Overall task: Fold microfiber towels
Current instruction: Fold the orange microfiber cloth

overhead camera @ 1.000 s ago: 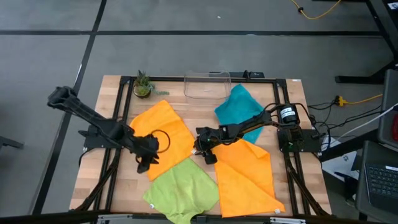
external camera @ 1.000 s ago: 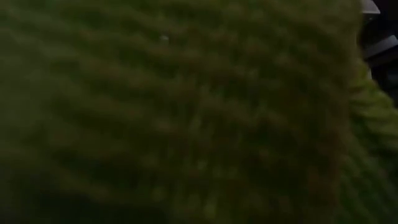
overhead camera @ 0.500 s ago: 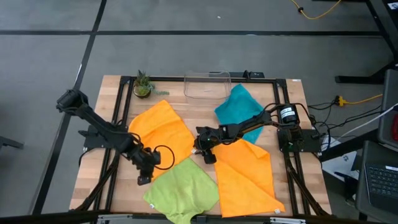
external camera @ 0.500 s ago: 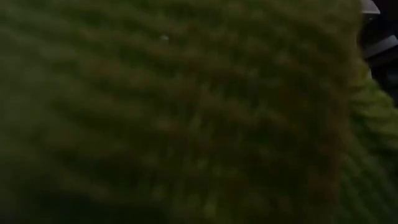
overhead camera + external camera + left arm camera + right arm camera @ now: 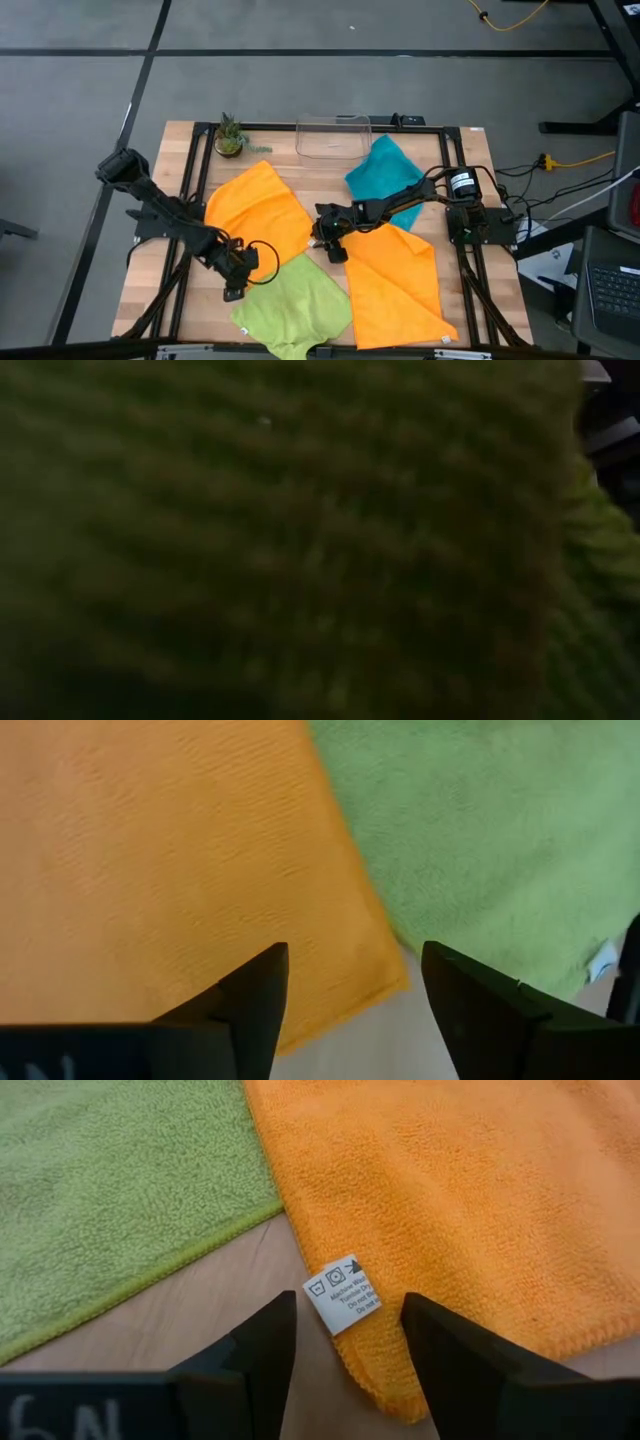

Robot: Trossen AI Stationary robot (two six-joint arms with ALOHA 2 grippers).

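Three soft, light towels around the lime green towel [image 5: 292, 303] | left gripper [image 5: 237, 281] agape at left orange towel's [image 5: 258, 210] corner beside it | right gripper [image 5: 333, 246] apart over left orange towel's [image 5: 395, 280] tagged corner | we pinch corners; cloth drapes, slides.

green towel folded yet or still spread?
Spread. The high view shows the green towel lying flat as one open sheet at the table's near edge, with no fold visible.

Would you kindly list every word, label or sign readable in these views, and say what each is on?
White care tag on the orange towel: care symbols, then small print starting "Machine Wash", "Tumble Dry", "Do not"; the rest is unreadable.
White tag on the green towel: unreadable.
Marking on the right gripper: "6N".
No other text is readable.
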